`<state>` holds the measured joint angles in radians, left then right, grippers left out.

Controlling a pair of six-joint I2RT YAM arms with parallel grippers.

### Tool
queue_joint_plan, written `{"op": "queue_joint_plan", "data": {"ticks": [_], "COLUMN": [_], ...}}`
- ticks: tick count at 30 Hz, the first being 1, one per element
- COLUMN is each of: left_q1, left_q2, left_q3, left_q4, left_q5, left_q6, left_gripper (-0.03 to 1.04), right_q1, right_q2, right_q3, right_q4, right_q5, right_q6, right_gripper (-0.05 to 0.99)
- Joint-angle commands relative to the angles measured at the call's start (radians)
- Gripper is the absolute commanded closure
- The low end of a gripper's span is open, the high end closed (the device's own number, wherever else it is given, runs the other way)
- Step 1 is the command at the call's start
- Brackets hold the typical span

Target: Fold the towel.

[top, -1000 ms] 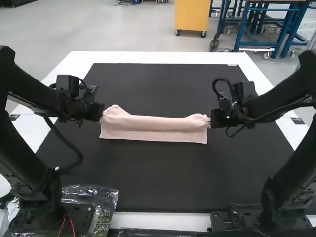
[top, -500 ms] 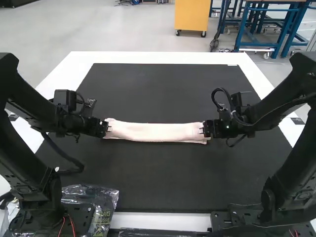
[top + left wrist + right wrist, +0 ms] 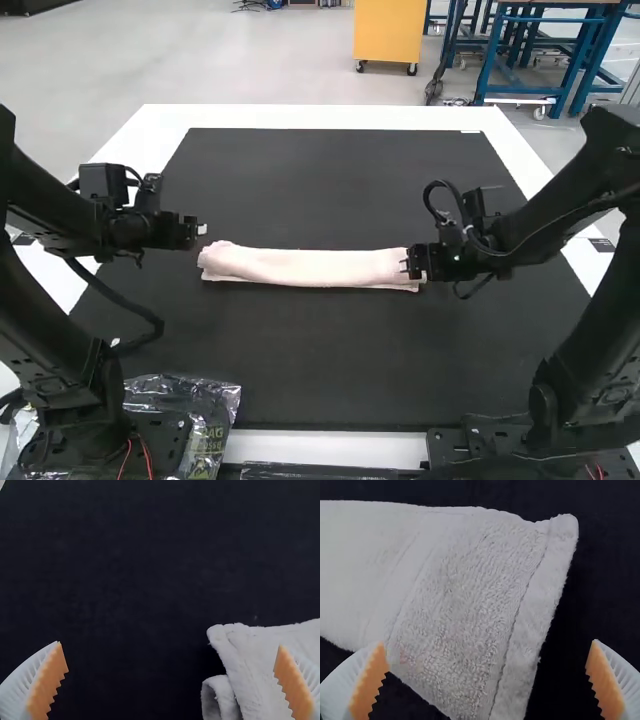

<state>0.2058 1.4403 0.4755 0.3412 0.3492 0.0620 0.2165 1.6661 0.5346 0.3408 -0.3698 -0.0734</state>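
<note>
Lying near left fingers (image 3: 201,230), between right fingers (image 3: 410,262): towel (image 3: 310,267); both pairs released.

Pink towel (image 3: 310,267) on black mat (image 3: 320,350), white table (image 3: 320,116)

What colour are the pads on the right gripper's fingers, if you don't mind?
Orange pads, seen best in the right wrist view.

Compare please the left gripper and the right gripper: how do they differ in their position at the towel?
In the high view, the left gripper is beside the towel's left end, while the right gripper overlaps its right end. In the wrist views, mostly dark mat lies between the left gripper's fingers; between the right gripper's, mostly towel. Both are open, with orange pads.
</note>
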Motion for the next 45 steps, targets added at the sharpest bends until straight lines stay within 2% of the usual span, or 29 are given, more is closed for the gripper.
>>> {"op": "queue_joint_plan", "data": {"ticks": [1, 8, 10, 11, 12, 14, 15, 20, 27, 31, 35, 39, 42, 45], "left_q1": [0.010, 0.006, 0.006, 0.006, 0.006, 0.006, 0.007, 0.010, 0.004, 0.003, 0.003, 0.001, 0.001, 0.001], "left_q2": [-0.032, -0.066, -0.072, -0.075, -0.075, -0.078, -0.078, -0.092, -0.098, -0.100, -0.100, -0.100, -0.100, -0.098], "left_q3": [0.018, 0.018, 0.017, 0.015, 0.012, 0.011, 0.011, 0.012, 0.029, 0.034, 0.029, 0.029, 0.028, 0.025], "left_q4": [0.001, -0.008, -0.010, -0.011, -0.011, -0.011, -0.013, -0.018, -0.019, -0.013, -0.010, -0.008, -0.005, -0.004], "left_q5": [0.024, 0.028, 0.030, 0.030, 0.031, 0.031, 0.031, 0.033, 0.031, 0.030, 0.028, 0.027, 0.027, 0.027], "left_q6": [-0.025, -0.044, -0.044, -0.044, -0.044, -0.051, -0.051, -0.053, -0.053, -0.053, -0.053, -0.048, -0.045, -0.044], "left_gripper": [0.04, 0.04, 0.04, 0.04, 0.04, 0.04, 0.04, 0.04, 0.04, 0.04, 0.04, 0.04, 0.04, 0.04], "right_q1": [0.018, 0.021, 0.024, 0.029, 0.034, 0.038, 0.038, 0.006, -0.258, -0.348, -0.328, -0.218, -0.111, -0.009], "right_q2": [0.026, 0.061, 0.077, 0.084, 0.095, 0.126, 0.142, 0.158, -0.009, -0.095, -0.141, -0.144, -0.144, -0.143], "right_q3": [0.024, 0.034, 0.044, 0.047, 0.047, 0.048, 0.053, 0.070, 0.085, 0.128, 0.154, 0.154, 0.154, 0.156], "right_q4": [0.017, 0.050, 0.050, 0.050, 0.052, 0.060, 0.060, 0.003, -0.158, -0.261, -0.312, -0.310, -0.298, -0.238], "right_q5": [0.003, 0.006, 0.005, -0.001, -0.015, -0.095, -0.098, -0.103, -0.104, -0.121, -0.132, -0.135, -0.127, -0.113], "right_q6": [0.011, 0.011, 0.009, 0.007, 0.007, 0.011, 0.003, -0.035, -0.149, -0.201, -0.204, -0.180, -0.132, -0.058], "right_gripper": [0.03, 0.03, 0.09, 0.17, 0.30, 0.68, 0.95, 0.96, 0.96, 0.96, 0.96, 0.96, 0.96, 0.96]}}
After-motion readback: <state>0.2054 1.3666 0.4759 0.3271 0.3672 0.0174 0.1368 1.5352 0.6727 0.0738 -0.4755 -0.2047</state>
